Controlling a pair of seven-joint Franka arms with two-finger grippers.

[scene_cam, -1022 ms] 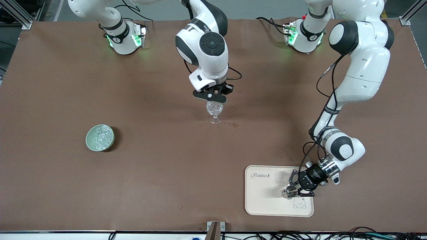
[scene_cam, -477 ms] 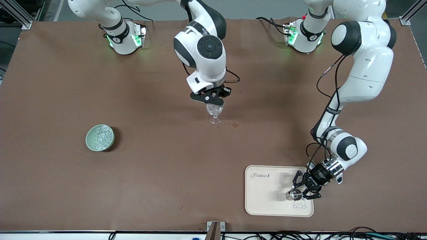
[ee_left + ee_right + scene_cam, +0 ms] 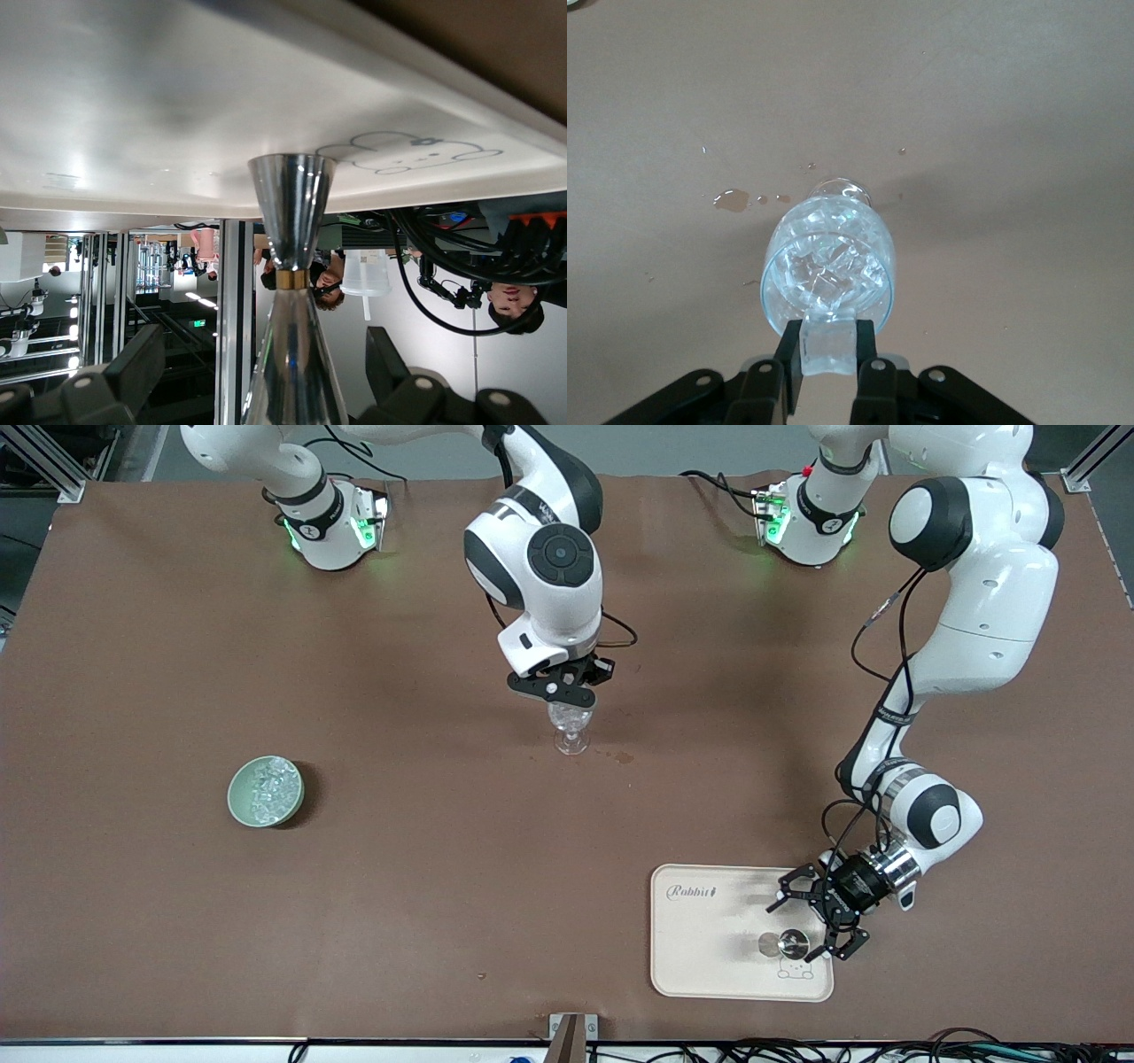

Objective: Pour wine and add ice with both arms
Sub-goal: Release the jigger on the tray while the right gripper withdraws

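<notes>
A cut-pattern stemmed glass (image 3: 571, 731) stands mid-table with several cubes of ice (image 3: 828, 266) in its bowl. Just above its rim, my right gripper (image 3: 560, 698) is shut on one clear ice cube (image 3: 829, 343). A green bowl (image 3: 235, 802) toward the right arm's end holds more ice (image 3: 268, 786). A shiny metal jigger (image 3: 787, 943) stands upright on the cream tray (image 3: 700, 957). My left gripper (image 3: 802, 928) is open, its fingers (image 3: 133, 372) spread on either side of the jigger (image 3: 292, 221) without touching it. No wine is in view.
Small brownish drops (image 3: 625, 758) lie on the brown mat beside the glass's foot. The tray sits near the table's front edge at the left arm's end. Both green-lit bases (image 3: 332, 527) stand along the edge farthest from the front camera.
My left gripper has opened, let go of the jigger on the tray and drawn back a little. The right gripper has stayed over the glass with the cube.
</notes>
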